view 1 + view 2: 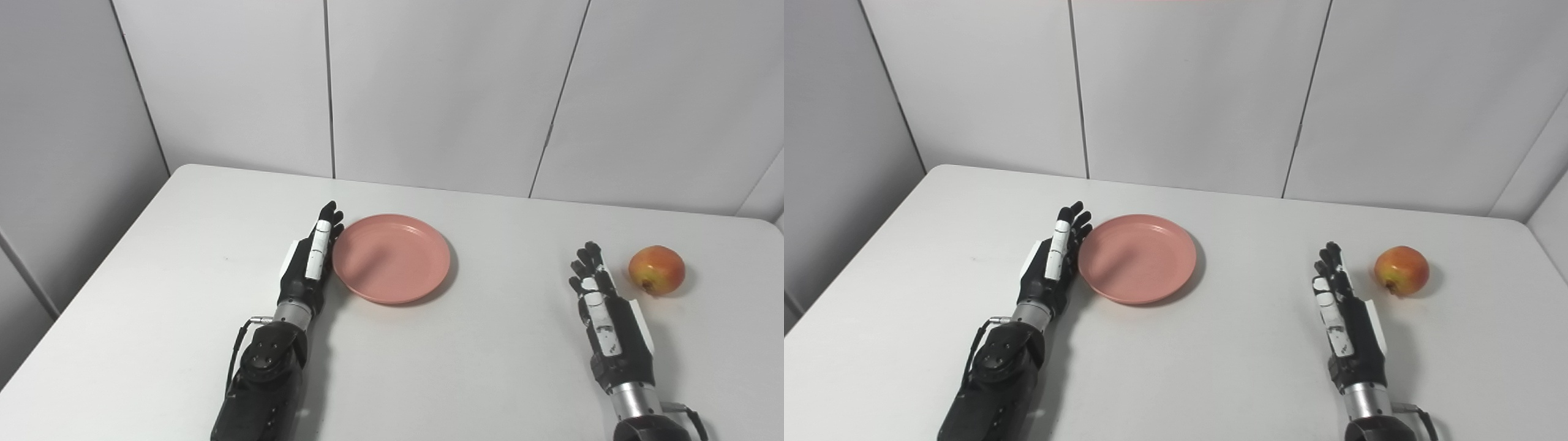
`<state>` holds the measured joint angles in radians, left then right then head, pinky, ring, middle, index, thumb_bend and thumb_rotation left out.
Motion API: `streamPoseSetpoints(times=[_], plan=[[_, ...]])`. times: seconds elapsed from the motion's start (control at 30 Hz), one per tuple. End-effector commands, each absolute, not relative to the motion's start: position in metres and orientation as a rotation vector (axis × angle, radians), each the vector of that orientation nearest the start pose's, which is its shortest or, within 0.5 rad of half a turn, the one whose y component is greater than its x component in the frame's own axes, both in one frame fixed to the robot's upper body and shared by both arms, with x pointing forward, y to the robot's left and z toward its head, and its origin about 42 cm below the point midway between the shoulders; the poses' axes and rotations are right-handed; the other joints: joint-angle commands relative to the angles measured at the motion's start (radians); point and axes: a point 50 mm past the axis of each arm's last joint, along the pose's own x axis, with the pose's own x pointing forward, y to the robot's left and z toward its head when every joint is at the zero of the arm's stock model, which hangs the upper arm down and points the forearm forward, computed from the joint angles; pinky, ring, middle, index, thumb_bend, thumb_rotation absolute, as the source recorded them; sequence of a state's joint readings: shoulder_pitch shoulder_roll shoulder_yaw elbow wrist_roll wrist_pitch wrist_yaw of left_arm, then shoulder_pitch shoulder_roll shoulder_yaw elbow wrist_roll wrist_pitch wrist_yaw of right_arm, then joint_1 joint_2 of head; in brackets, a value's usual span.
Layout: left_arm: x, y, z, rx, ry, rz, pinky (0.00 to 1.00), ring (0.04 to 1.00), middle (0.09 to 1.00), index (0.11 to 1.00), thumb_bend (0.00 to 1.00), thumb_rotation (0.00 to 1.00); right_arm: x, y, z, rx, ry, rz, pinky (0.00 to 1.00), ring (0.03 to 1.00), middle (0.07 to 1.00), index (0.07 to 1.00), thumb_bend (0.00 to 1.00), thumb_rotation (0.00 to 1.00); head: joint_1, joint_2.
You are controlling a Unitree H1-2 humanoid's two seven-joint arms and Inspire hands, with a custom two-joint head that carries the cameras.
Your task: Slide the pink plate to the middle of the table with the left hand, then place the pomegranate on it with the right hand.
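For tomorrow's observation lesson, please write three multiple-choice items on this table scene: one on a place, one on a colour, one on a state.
1. Where is the left hand?
A. Against the plate's left edge
B. On top of the fruit
C. Off the table

2. What colour is the plate?
A. Blue
B. Pink
C. Green

3. What state is the right hand in?
A. Closed around the fruit
B. Pressing down on the plate
C. Open and holding nothing

Answers:
1 A: the hand stands on edge, right at the plate's left rim.
2 B: the plate is plainly pink on the white table.
3 C: its fingers are stretched out, and the pomegranate lies apart, to its right.
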<state>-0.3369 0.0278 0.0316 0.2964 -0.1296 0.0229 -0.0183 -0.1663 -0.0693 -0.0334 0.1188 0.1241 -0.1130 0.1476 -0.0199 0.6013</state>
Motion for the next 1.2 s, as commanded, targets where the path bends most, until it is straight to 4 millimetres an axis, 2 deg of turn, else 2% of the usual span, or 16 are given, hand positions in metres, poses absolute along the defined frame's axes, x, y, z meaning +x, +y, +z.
streamPoseSetpoints(times=[0.0, 0.13, 0.33, 0.57, 0.77, 1.17], plan=[[0.399, 0.194, 0.142, -0.109, -0.095, -0.112, 1.0, 0.988, 0.991, 0.987, 0.71, 1.0, 0.343, -0.216, 0.137, 0.06, -0.221, 0.156, 1.0, 1.0, 1.0, 1.0, 0.65, 0.83, -0.005, 0.0], [0.397, 0.191, 0.141, -0.096, -0.094, -0.133, 1.0, 0.989, 0.99, 0.984, 0.72, 1.0, 0.344, -0.213, 0.137, 0.058, -0.221, 0.152, 1.0, 1.0, 1.0, 1.0, 0.67, 0.83, -0.03, 0.004], [0.394, 0.187, 0.139, -0.058, -0.098, -0.165, 0.94, 0.963, 0.975, 0.973, 0.68, 1.0, 0.344, -0.207, 0.137, 0.05, -0.232, 0.144, 1.0, 1.0, 1.0, 1.0, 0.67, 0.84, -0.07, 0.008], [0.39, 0.179, 0.133, -0.082, -0.102, -0.217, 0.96, 0.973, 0.982, 0.979, 0.69, 1.0, 0.343, -0.202, 0.136, 0.045, -0.23, 0.142, 1.0, 1.0, 1.0, 1.0, 0.67, 0.84, -0.106, 0.01], [0.384, 0.169, 0.13, -0.099, -0.1, -0.251, 0.96, 0.973, 0.985, 0.987, 0.69, 1.0, 0.343, -0.198, 0.137, 0.037, -0.227, 0.13, 1.0, 1.0, 1.0, 1.0, 0.68, 0.84, -0.109, 0.014], [0.379, 0.157, 0.128, -0.153, -0.119, -0.223, 0.9, 0.919, 0.932, 0.922, 0.71, 0.96, 0.343, -0.199, 0.138, 0.026, -0.225, 0.132, 1.0, 0.996, 1.0, 1.0, 0.68, 0.86, -0.108, 0.019]])
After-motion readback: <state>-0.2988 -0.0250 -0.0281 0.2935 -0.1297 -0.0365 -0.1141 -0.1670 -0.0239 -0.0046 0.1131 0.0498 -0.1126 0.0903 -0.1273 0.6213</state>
